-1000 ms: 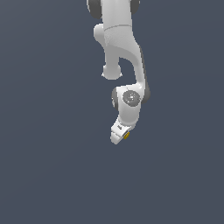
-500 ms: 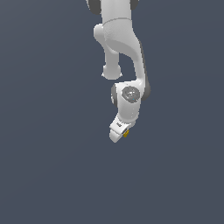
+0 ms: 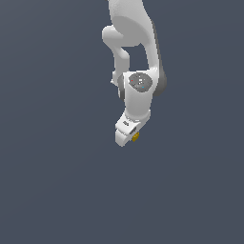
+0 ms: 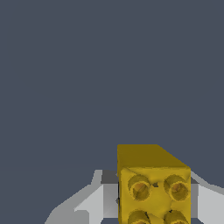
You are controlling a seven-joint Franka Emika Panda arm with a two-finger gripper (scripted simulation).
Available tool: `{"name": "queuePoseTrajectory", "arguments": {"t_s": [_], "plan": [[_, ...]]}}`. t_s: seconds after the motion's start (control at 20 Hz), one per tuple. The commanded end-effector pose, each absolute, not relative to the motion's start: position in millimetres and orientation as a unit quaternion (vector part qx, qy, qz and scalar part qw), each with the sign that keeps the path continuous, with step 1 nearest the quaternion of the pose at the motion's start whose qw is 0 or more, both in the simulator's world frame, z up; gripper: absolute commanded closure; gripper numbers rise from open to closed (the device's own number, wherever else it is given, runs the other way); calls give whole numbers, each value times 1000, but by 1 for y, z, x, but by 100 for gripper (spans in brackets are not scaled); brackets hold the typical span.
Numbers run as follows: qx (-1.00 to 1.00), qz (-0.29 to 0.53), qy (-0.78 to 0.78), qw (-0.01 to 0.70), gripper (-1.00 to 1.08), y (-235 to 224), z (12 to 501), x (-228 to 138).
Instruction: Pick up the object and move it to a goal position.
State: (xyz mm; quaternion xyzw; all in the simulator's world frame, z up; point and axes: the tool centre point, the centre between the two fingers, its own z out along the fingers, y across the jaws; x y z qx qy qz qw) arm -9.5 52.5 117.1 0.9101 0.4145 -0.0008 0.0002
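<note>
Gripper (image 3: 127, 138) is clamped on the yellow-gold cube (image 3: 136, 137), which you can see poking out on the exterior view's right of the white fingers (image 4: 94, 202). Your wrist view shows the cube's (image 4: 153, 188) studded face between them, plain grey surface (image 3: 57, 190) all around.

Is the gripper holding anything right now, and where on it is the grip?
Yes: the white gripper holds the small yellow-gold studded cube between its fingers, which press on two opposite side faces.
</note>
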Motion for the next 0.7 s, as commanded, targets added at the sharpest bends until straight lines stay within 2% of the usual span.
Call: {"name": "queuePoseTrajectory", "arguments": {"t_s": [0.0,0.65], "plan": [[910,0,415,0,108,47,145,-11],[910,0,415,-1,108,17,294,-17]]}}
